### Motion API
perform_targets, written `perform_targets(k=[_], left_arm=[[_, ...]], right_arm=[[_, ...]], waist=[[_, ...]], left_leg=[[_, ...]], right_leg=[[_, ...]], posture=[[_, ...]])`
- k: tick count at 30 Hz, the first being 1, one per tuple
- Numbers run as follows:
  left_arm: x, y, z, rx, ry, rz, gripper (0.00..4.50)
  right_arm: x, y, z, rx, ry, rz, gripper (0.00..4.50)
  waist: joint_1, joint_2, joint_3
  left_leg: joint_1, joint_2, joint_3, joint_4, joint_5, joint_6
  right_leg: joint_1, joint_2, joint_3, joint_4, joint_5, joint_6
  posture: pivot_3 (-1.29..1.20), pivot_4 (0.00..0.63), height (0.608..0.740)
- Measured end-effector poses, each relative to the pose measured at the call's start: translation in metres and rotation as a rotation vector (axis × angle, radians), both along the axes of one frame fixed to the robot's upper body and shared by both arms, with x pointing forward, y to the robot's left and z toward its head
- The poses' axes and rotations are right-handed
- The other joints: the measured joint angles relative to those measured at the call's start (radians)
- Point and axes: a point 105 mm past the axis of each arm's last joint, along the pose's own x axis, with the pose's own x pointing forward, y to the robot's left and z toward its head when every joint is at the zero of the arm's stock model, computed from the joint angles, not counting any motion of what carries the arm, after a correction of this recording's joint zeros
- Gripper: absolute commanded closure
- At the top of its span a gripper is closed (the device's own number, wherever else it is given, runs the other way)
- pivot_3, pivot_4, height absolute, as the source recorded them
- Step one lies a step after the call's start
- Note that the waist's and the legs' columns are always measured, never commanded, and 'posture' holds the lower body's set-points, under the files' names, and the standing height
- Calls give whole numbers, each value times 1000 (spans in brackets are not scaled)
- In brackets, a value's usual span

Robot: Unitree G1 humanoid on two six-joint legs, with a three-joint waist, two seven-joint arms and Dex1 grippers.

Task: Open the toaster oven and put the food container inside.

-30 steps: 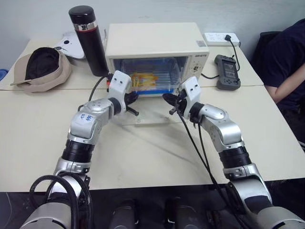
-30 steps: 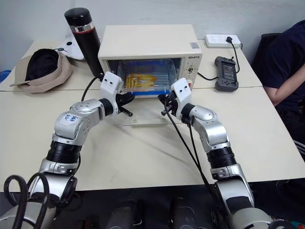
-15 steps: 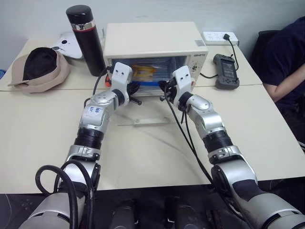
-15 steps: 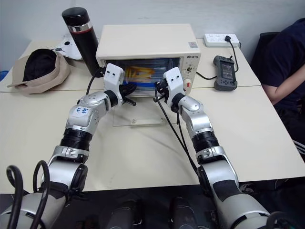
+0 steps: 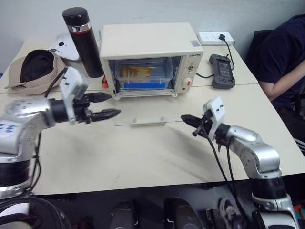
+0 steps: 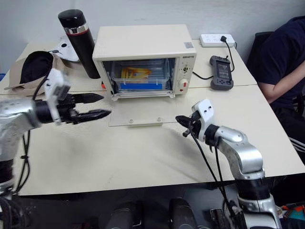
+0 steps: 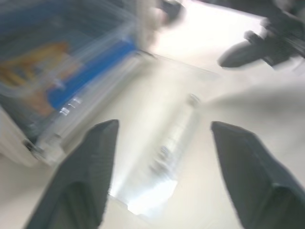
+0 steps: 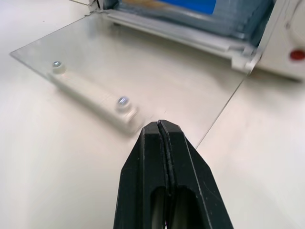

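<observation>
With the container lying inside the oven, whose door is lying open flat on the tabletop, the door risks being clipped by the open left end effector or closed right end effector.

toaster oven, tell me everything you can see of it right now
The toaster oven is a cream-white box on the table, knob panel on its right side. Its glass door lies folded down flat on the tabletop, bar handle at the outer edge. The food container, clear with blue and yellow showing, sits inside. No gripper touches it.
</observation>
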Motion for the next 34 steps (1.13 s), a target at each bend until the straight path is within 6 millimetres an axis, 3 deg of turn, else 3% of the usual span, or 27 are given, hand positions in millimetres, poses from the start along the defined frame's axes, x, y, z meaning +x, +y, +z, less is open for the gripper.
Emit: perform_targets(k=[4, 7, 11, 14, 18, 19, 22, 24, 27, 30, 34], left_arm=[[-10, 12, 7, 64, 11, -30, 30], [-4, 16, 18, 85, -35, -12, 30], [-2, 21, 24, 109, -70, -10, 30], [4, 28, 22, 101, -58, 18, 6], [9, 36, 25, 81, -59, 42, 0], [11, 40, 26, 72, -55, 57, 0], [13, 48, 32, 43, -65, 91, 0], [12, 51, 41, 32, -88, 100, 0], [7, 51, 58, 7, -121, 99, 0], [4, 52, 66, -4, -140, 102, 0], [6, 54, 67, -3, -156, 126, 0]], right_arm=[[0, -4, -20, 19, 54, -80, 4500], [13, 2, -28, 81, 70, -140, 4500], [27, 2, -26, 98, 52, -175, 4500], [33, 7, -7, 125, 6, -147, 4332], [32, 2, 33, 199, -40, -64, 3306], [29, -4, 58, 213, -81, -22, 3152], [14, -21, 122, 206, -237, 81, 2096], [5, -36, 148, 159, -295, 110, 1429], [3, -67, 154, 62, -268, 90, 427], [4, -86, 143, -24, -220, 70, 427], [5, -88, 137, -36, -206, 92, 427]], waist=[[2, 0, 0], [1, 0, 0], [0, 1, 0], [-1, 1, 0], [0, 1, 1], [1, 1, 1], [1, 1, 1], [3, 0, 1], [4, 0, 0], [3, 0, 0], [-5, 0, 0]], left_leg=[[-1, -1, 0, 0, 0, 0], [-1, -1, 0, 0, 1, 2], [-2, -1, 1, -1, 1, 4], [-4, 0, 2, 0, 2, 4], [-6, 0, 4, 1, 2, 6], [-7, 0, 4, 1, 3, 6], [-8, 0, 3, 1, 2, 7], [-8, 0, 3, 1, 2, 7], [-8, -1, 4, 2, 1, 9], [-7, -1, 7, 3, 1, 9], [-5, 1, 10, 2, 2, 8]], right_leg=[[0, -1, 0, -1, 0, 0], [-1, 0, 0, -1, 0, 0], [-3, 0, 0, 2, 0, 0], [-5, 1, 1, 4, 0, 0], [-8, 1, 3, 5, 0, 0], [-9, 1, 3, 5, 0, 0], [-10, 1, 2, 5, 0, 0], [-10, 1, 2, 4, 0, 0], [-9, 0, 2, 3, 0, 0], [-10, 0, 4, 2, 0, 0], [-11, 1, 7, 5, 0, 0]], posture=[[0, 150, 740], [0, 150, 740], [0, 150, 740], [0, 150, 740], [0, 150, 740], [0, 150, 740], [0, 150, 740], [0, 150, 740], [0, 150, 740], [0, 150, 740], [0, 150, 740]])
